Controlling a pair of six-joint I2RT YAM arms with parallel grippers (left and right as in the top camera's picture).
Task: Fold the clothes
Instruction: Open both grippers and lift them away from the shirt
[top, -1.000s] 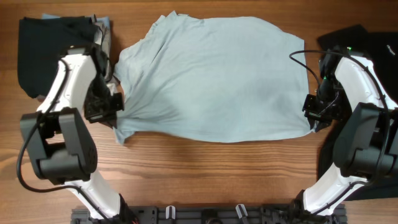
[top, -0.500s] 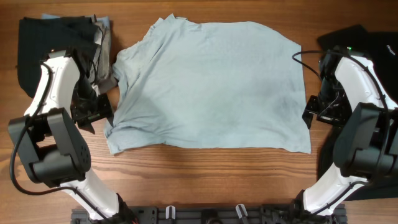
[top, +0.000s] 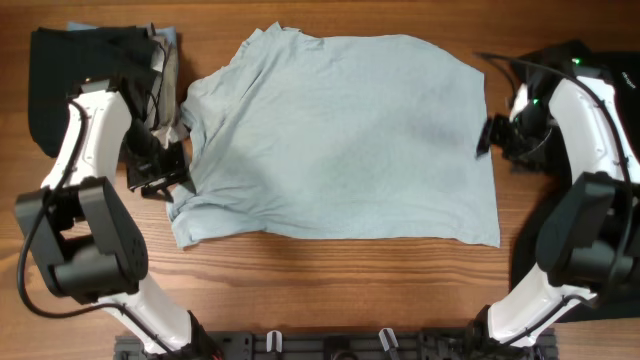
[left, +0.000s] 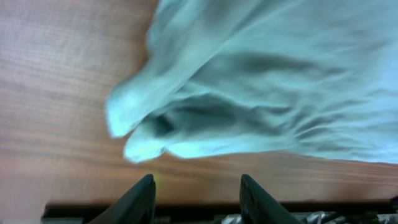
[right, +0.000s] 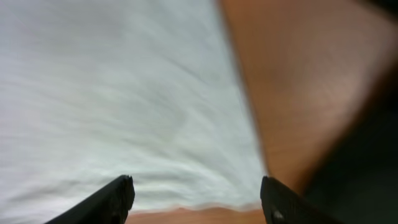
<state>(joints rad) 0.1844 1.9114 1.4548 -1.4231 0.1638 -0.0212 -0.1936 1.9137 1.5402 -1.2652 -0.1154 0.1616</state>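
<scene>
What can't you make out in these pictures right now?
- Overhead: the dark pile top left is partly under the left arm; its piece count is unclear.
- Overhead: the black garment at right is cut by the frame edge and covered by the right arm.
- Right wrist: motion blur hides the shirt's weave and hem.

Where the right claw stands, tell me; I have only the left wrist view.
Observer: The right claw is at the right edge of the light-blue T-shirt, open and holding nothing.
Operator: Report how the whole shirt lies.
Observer: It is mostly spread out on the table, its left side rumpled, with no fold made yet.
</scene>
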